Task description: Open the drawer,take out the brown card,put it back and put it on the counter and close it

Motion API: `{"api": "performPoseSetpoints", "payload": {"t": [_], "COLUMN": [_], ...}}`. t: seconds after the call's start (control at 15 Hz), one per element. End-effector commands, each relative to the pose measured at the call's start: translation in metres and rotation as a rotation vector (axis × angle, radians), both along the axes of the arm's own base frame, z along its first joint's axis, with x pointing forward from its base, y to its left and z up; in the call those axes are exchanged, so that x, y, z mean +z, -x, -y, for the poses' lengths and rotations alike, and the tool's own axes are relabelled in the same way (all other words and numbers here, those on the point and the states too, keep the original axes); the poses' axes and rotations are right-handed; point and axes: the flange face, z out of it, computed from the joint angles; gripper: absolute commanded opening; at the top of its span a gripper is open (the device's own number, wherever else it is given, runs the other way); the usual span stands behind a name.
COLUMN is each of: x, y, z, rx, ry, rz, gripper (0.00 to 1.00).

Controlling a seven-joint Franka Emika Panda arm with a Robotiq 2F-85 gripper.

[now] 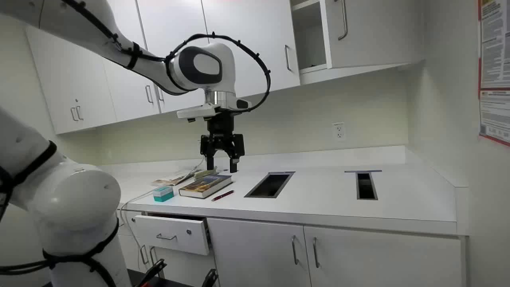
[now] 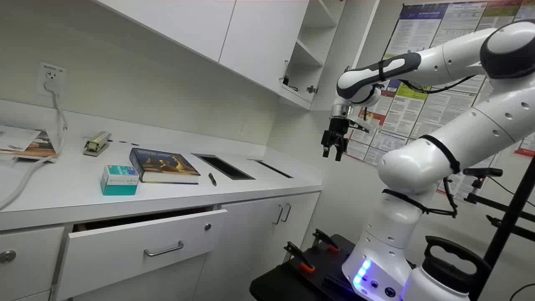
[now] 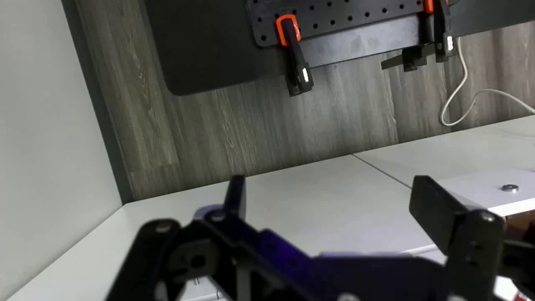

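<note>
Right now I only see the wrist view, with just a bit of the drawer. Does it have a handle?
Observer: Yes, the drawer has a silver handle set sideways.
Operator: Cool! Is my claw touching the counter?
Observer: No, it hangs free, apart from it.
Operator: What's on the counter that I can't see?
Observer: A teal and white box, for one.
</note>
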Motion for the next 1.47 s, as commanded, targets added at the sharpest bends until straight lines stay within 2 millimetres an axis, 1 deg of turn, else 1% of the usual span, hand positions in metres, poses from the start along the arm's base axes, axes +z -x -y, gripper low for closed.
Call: {"api": "performPoseSetpoints", "payload": {"t": [0.0, 0.33, 0.47, 0.53, 0.6, 0.73, 0.87, 1.07, 1.2, 1.27, 1.4], "x": [0.001, 0.001, 0.003, 0.003, 0.003, -0.002, -0.012, -0.028, -0.039, -0.022, -0.017], "y": [0.000, 0.000, -0.003, -0.005, -0.006, -0.006, -0.002, 0.013, 0.029, 0.019, 0.037], "z": [0.000, 0.000, -0.015, -0.029, -0.044, -0.082, -0.127, -0.194, -0.237, -0.265, -0.305], "rx": [0.000, 0.000, 0.035, 0.072, 0.108, 0.208, 0.334, 0.501, 0.594, 0.641, 0.738], "ry": [0.000, 0.000, 0.017, 0.034, 0.052, 0.082, 0.098, 0.073, 0.037, 0.016, -0.022], "rz": [-0.001, -0.001, 0.011, 0.014, 0.015, 0.010, 0.006, 0.031, 0.067, 0.085, 0.130], "gripper": [1.00, 1.00, 1.00, 1.00, 1.00, 1.00, 1.00, 1.00, 1.00, 1.00, 1.00]}}
